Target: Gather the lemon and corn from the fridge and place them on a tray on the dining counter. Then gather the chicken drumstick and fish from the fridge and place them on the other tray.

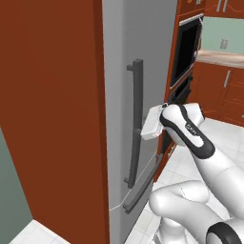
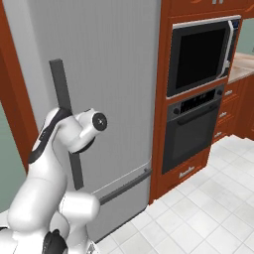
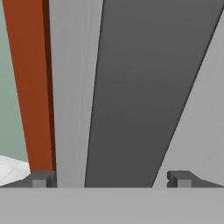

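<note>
**Operator:** Fridge first. I have the arm up against the tall grey refrigerator door (image 2: 109, 74), which is shut, so the lemon, corn, chicken drumstick and fish are presumably behind it. I can't see any of them, nor either tray.

**Observer:** Why is the hand sitting at that height?

**Operator:** I aim it at the long dark grey vertical bar handle (image 1: 136, 124) on the upper door. That handle runs along the door's edge beside the reddish-brown wooden side panel (image 1: 52, 109), so I bring the hand in level with the bar's middle, where a pull should swing the door most easily.

**Observer:** And the gripper?

**Operator:** The gripper (image 3: 111, 179) is spread as wide as it goes and holds nothing. In the hand view the bar lies between the two dark fingertips (image 3: 41, 178), one tip on each side of it, though I can't tell whether either pad touches it.

**Observer:** What's next, in your view?

**Operator:** I judge this the very start of the task: clamp on the bar, then pull. If the hand sits slightly off-centre, one finger may slip off the handle.
</note>
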### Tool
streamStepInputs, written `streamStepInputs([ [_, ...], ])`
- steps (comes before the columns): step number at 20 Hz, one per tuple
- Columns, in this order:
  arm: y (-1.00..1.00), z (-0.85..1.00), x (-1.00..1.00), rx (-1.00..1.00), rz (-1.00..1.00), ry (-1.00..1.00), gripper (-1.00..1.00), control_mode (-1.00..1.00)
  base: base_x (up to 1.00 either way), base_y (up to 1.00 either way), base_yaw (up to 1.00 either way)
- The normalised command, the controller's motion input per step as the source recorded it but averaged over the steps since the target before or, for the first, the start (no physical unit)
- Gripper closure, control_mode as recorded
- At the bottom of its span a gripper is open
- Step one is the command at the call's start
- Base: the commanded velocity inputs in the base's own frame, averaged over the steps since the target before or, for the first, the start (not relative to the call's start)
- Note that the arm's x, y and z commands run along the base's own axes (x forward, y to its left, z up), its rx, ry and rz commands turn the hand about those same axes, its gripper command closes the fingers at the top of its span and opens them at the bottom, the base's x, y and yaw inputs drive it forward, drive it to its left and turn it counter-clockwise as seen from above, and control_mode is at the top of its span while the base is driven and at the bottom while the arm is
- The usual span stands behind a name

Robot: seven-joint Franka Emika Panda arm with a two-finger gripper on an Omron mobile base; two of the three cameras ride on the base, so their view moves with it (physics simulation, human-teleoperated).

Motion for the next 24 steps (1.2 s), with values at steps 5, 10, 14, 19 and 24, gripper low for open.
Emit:
streamStepInputs([
  [5,0.32,-0.01,0.07,0.00,0.00,0.00,-1.00,-1.00,0.00,0.00,0.00],
  [10,0.37,-0.08,0.15,0.00,0.00,0.00,-1.00,-1.00,0.00,0.00,0.00],
  [14,0.50,-0.10,0.21,0.00,0.00,0.00,1.00,-1.00,0.00,0.00,0.00],
  [19,0.21,-0.02,0.03,0.00,0.00,0.01,1.00,-1.00,0.00,0.00,0.00],
  [24,-0.27,-0.03,-0.26,0.00,-0.04,0.01,1.00,-1.00,0.00,0.00,0.00],
])
